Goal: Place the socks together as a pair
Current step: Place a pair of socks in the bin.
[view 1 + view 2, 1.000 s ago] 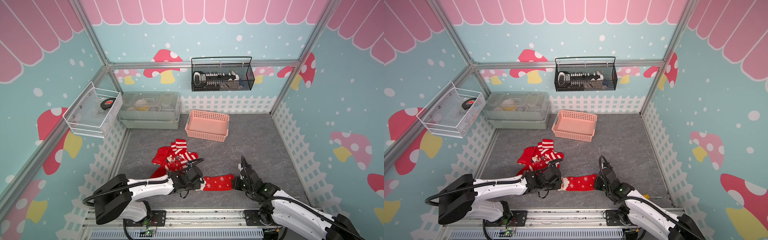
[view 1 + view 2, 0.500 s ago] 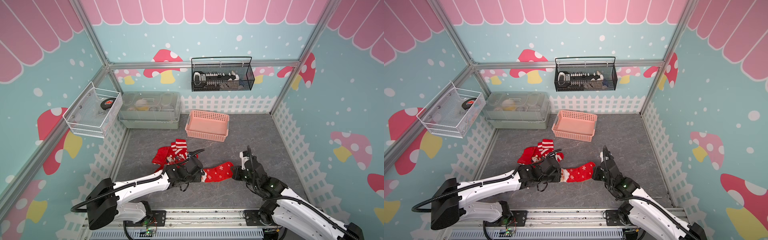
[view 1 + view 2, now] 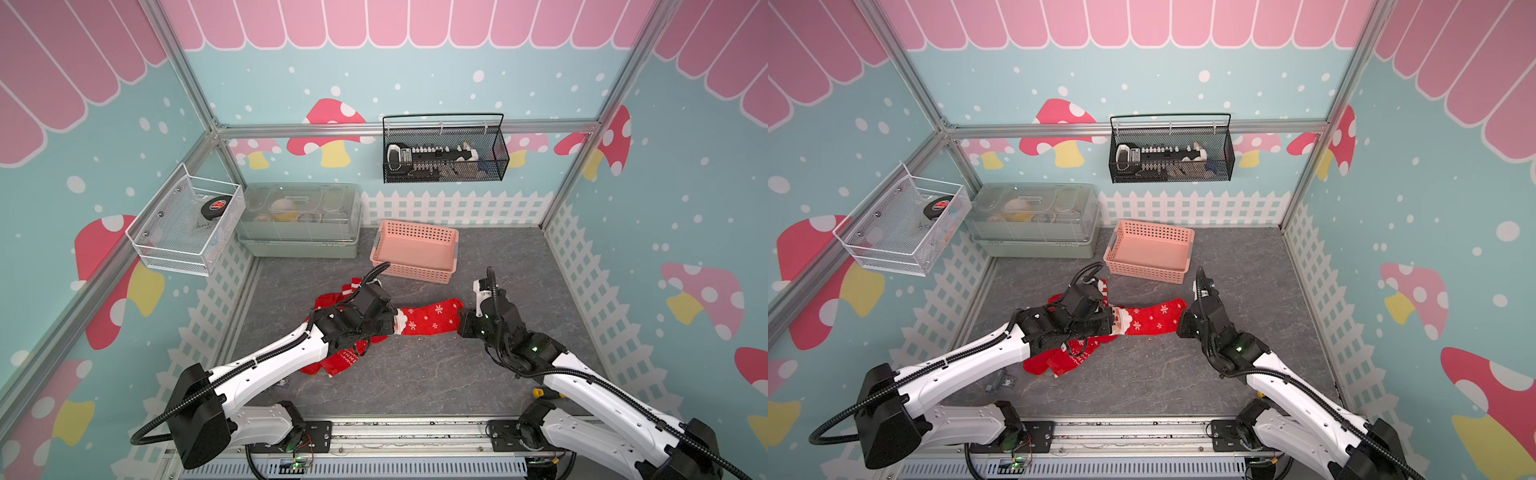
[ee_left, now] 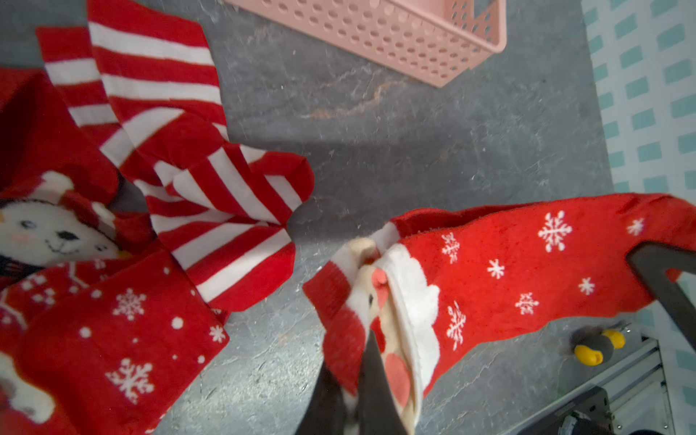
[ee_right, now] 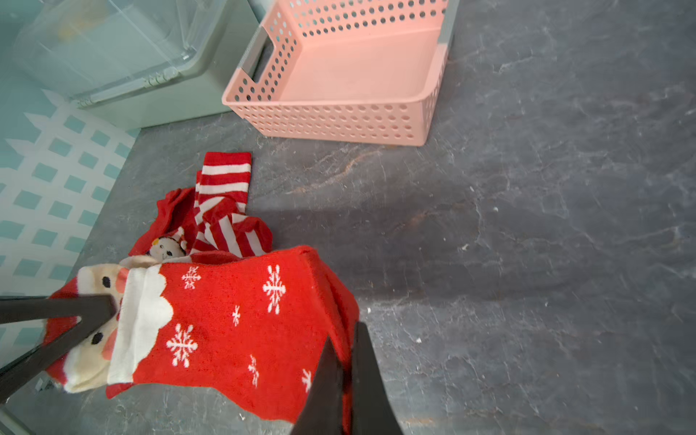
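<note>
- Red and soft, a snowflake sock (image 3: 332, 365) lies flat on the grey worktop (image 3: 415, 374), closest to the front. It is partly under the left arm.
- Just behind it, both arms hold up red Santa sock cloth, pulled out long between them.
- The left pincer (image 4: 367, 346) is pinched tight on the Santa-face end.
- The right pincer (image 5: 344, 339) is pinched tight on the other end, where the cloth looks folded over. I cannot tell if it holds one layer or two.
- What has changed: a second ago this cloth was low and close to the front rail. Now both arms have carried it farther back, so it hangs next to the heap of socks. Its shadow on the worktop shows in both wrist views, so it is up in the air.
- I think this is the carry step. I cannot tell if two matching socks are already together as a pair.
- A bit farther back, the striped socks (image 5: 224, 177) lie crumpled in the heap, with a sock that has a little white face on it.
- I see no other Santa sock lying free.
- Farther still, the pink basket (image 5: 339, 124) sits with nothing in it.
- Last, a green box (image 3: 299, 249) with a clear lid stands at the back wall.
</note>
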Controlling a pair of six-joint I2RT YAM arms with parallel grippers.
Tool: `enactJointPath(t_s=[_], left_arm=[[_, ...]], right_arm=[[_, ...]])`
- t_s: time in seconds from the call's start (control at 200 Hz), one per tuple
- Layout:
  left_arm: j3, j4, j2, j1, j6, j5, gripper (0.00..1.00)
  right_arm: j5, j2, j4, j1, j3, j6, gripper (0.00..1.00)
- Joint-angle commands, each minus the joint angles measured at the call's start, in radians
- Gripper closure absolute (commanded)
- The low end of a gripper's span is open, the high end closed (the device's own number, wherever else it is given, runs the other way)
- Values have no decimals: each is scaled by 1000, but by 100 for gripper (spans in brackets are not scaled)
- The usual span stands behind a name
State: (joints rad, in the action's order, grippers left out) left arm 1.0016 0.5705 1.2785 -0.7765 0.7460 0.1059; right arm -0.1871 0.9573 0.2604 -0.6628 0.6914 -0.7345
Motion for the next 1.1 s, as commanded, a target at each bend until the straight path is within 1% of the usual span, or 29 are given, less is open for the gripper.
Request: enactJointPath(t_s=[0.0,0.07,0.185,0.325,0.445,0.535,0.736,0.876,0.986,1.096], left_arm=[[76,49,3,51,-69,-34,100],[120,66,17,75,-98,-51,100],[202,102,47,101,-138,-37,100],[301,106,100,149,-171,-78,100],[400,123,161,172,-209,-89,100],[462,121,205,189,-226,-86,100],[632,122,350,213,-250,-111,100],[754,116,470,231,-255,-172,100],[831,105,549,233,-253,-181,100],[913,106,622,245,-252,-183,100]], right_arm=[[-46,57,-60,-2,66,58,100],[-45,108,-87,-1,106,78,100],[-30,189,-138,4,172,99,100],[19,276,-194,10,260,120,100],[18,326,-213,22,304,143,100],[24,337,-254,46,303,158,100],[63,373,-287,111,338,175,100],[113,409,-318,155,363,170,100],[131,440,-316,188,378,172,100],[162,468,-339,243,374,153,100]])
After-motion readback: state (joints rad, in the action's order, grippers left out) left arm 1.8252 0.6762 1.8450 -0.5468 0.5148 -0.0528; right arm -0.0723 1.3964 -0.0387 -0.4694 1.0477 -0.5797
